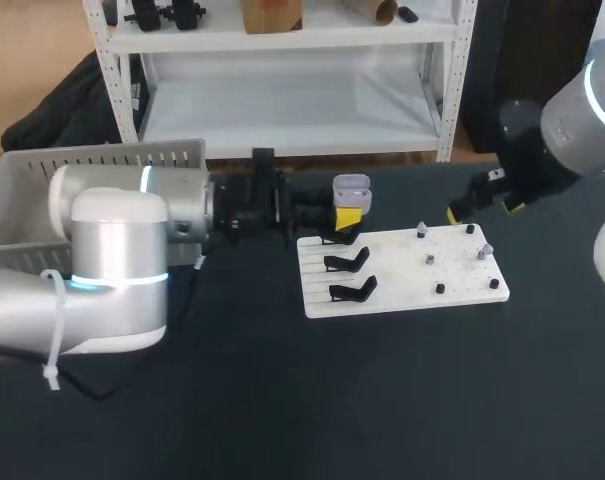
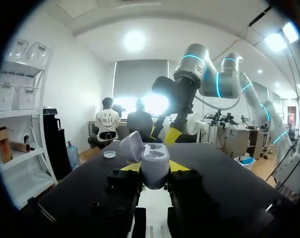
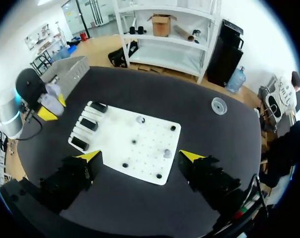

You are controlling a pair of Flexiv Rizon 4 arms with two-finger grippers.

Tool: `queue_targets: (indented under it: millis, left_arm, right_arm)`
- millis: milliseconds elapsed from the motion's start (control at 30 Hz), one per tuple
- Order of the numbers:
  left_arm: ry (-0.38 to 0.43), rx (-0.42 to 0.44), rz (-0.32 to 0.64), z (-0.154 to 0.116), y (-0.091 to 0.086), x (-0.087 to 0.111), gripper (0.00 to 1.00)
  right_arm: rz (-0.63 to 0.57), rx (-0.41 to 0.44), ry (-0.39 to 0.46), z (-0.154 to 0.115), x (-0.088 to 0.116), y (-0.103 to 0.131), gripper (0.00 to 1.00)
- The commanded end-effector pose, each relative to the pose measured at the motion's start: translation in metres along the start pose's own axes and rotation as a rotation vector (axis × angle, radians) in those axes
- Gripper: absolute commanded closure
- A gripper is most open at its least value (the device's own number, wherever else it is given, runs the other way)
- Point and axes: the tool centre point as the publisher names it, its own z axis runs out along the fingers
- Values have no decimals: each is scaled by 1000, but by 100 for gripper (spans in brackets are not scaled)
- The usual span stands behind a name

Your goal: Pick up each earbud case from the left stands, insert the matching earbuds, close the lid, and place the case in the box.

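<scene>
My left gripper (image 1: 348,218) is shut on a pale lavender earbud case (image 1: 351,187), held upright with its lid open just behind the white board (image 1: 397,272). From the left wrist the case (image 2: 155,167) sits between the yellow tips, its lid (image 2: 132,146) tipped back. Three black stands (image 1: 347,262) on the board's left side are empty. Small grey earbuds (image 1: 431,259) stand on pegs on its right side. My right gripper (image 1: 484,208) hangs open above the board's far right corner, holding nothing. Its wrist view looks down on the board (image 3: 110,140), the earbuds (image 3: 166,153) and the case (image 3: 51,101).
A grey box (image 1: 42,170) stands at the table's far left, behind my left arm, and also shows in the right wrist view (image 3: 65,69). A small clear round dish (image 3: 219,105) lies on the dark tabletop beyond the board.
</scene>
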Motion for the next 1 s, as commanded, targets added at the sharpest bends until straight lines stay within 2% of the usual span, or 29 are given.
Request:
queue_targets:
  millis: [33, 133, 200, 367, 567, 700, 800, 867, 900, 967, 1000]
  left_arm:
    - [12, -9, 5, -11, -2, -4, 100]
    - [6, -10, 18, -15, -3, -8, 100]
    - [3, -16, 31, -17, -4, -11, 100]
    - [6, -27, 61, -22, -6, -17, 100]
    - [2, -45, 59, -27, -6, -18, 100]
    - [2, -45, 59, -27, -6, -18, 100]
    - [2, -45, 59, -27, -6, -18, 100]
    - [2, -45, 59, -27, -6, -18, 100]
    - [2, -45, 59, -27, -6, -18, 100]
    - [2, -45, 59, -27, -6, -18, 100]
    - [2, -45, 59, -27, -6, -18, 100]
  right_arm:
    - [-7, 164, 22, 9, 5, -2, 0]
    - [-16, 209, 22, 19, 12, -8, 0]
    - [-38, 277, 60, 27, 18, -14, 0]
    - [-62, 341, 110, 38, 28, -23, 0]
    - [-91, 376, 162, 45, 33, -28, 0]
    - [-122, 387, 193, 47, 35, -30, 20]
    - [-133, 365, 210, 48, 35, -32, 20]
    - [-150, 359, 226, 49, 35, -32, 42]
    - [-155, 360, 232, 50, 35, -33, 46]
    - [-172, 340, 250, 51, 35, -33, 45]
    - [-176, 338, 256, 52, 35, -33, 50]
